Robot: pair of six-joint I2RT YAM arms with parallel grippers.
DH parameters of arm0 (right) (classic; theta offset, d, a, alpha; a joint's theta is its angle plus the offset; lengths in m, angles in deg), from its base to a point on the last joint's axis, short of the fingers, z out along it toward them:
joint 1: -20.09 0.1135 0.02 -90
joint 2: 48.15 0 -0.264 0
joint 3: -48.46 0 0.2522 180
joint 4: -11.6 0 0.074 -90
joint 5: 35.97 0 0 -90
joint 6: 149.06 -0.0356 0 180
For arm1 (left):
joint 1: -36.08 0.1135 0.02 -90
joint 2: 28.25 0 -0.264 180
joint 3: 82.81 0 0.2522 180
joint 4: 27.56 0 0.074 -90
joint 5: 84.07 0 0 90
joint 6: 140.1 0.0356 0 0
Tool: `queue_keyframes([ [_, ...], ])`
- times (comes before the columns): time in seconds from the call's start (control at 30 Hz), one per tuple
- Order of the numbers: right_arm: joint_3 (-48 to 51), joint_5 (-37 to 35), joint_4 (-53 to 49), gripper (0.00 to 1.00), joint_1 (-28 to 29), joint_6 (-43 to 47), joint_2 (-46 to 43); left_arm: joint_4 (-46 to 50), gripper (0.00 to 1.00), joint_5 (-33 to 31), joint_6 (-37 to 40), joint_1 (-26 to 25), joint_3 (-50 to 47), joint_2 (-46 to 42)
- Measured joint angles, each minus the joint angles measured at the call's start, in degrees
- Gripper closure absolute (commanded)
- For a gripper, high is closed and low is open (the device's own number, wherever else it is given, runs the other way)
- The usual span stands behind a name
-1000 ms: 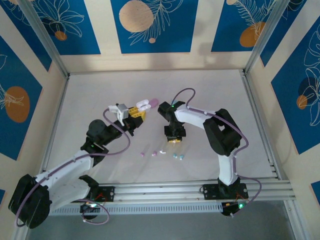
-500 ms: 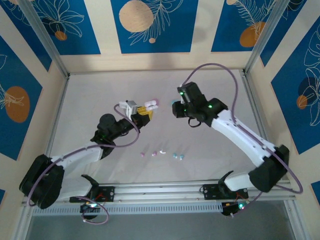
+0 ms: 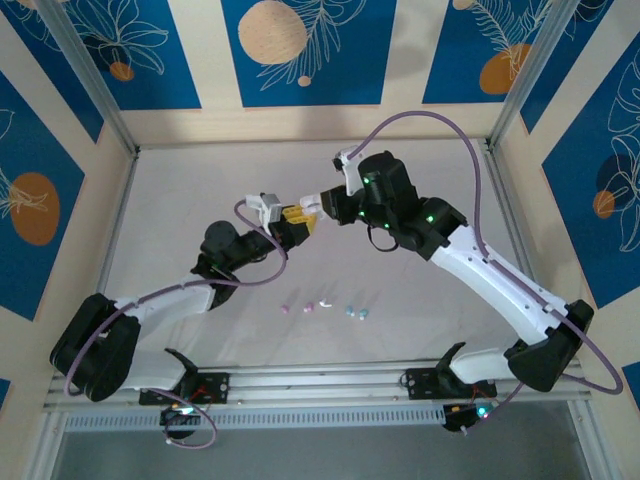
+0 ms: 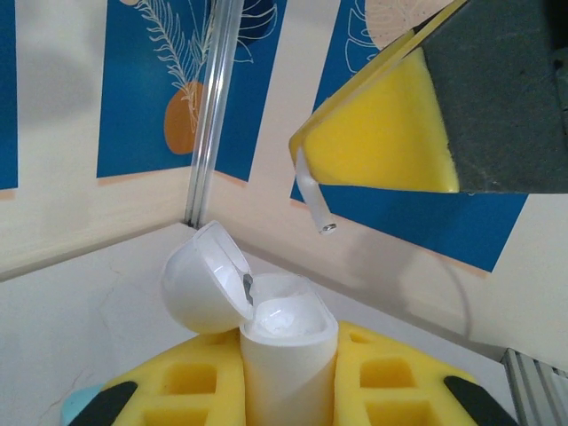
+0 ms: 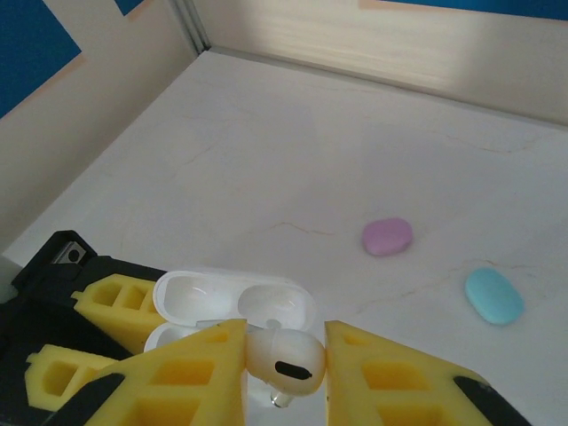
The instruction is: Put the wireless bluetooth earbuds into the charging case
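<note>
The left gripper [image 4: 286, 389] pinches the glossy white case [image 4: 282, 351], its rounded lid flipped open. Just above the case, the right gripper's [image 5: 282, 374] yellow foam pads [image 5: 390, 377] clamp a smooth white earbud [image 5: 282, 353].

Both arms stretch inward to meet, the left gripper [image 3: 297, 219] clamped on a white case [image 4: 288, 368], the right gripper [image 3: 314, 204] just beyond its tips, tilted down, pinching a white earbud [image 5: 282, 355].
</note>
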Motion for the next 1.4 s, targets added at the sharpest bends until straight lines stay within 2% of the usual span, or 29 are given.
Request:
queue_keyframes([
  [0.6, 0.00, 1.09, 1.18, 0.74, 0.26, 2.69, 3.37, 0.24, 1.00, -0.48, -0.02, -0.26, 0.11, -0.85],
  [1.0, 0.50, 5.11, 1.16, 0.73, 0.20, 4.20, 2.78, 0.24, 1.00, -1.53, -0.02, -0.26, 0.11, -1.66],
  [1.23, 0.74, 7.78, 1.14, 0.66, -0.42, 3.48, 2.27, -0.24, 1.00, -1.09, 0.00, -0.39, 0.11, -1.81],
  [1.3, 0.74, 9.33, 1.14, 0.62, -0.68, 2.89, 2.23, -0.33, 1.00, -0.87, 0.00, -0.42, 0.11, -1.81],
  [1.37, 0.74, 11.47, 1.09, 0.52, -1.22, 2.10, 2.19, -0.39, 1.00, -0.66, 0.00, -0.42, 0.11, -1.81],
  [1.4, 0.72, 12.48, 1.09, 0.50, -1.44, 1.51, 2.19, -0.44, 1.00, -0.63, 0.02, -0.42, 0.11, -1.81],
])
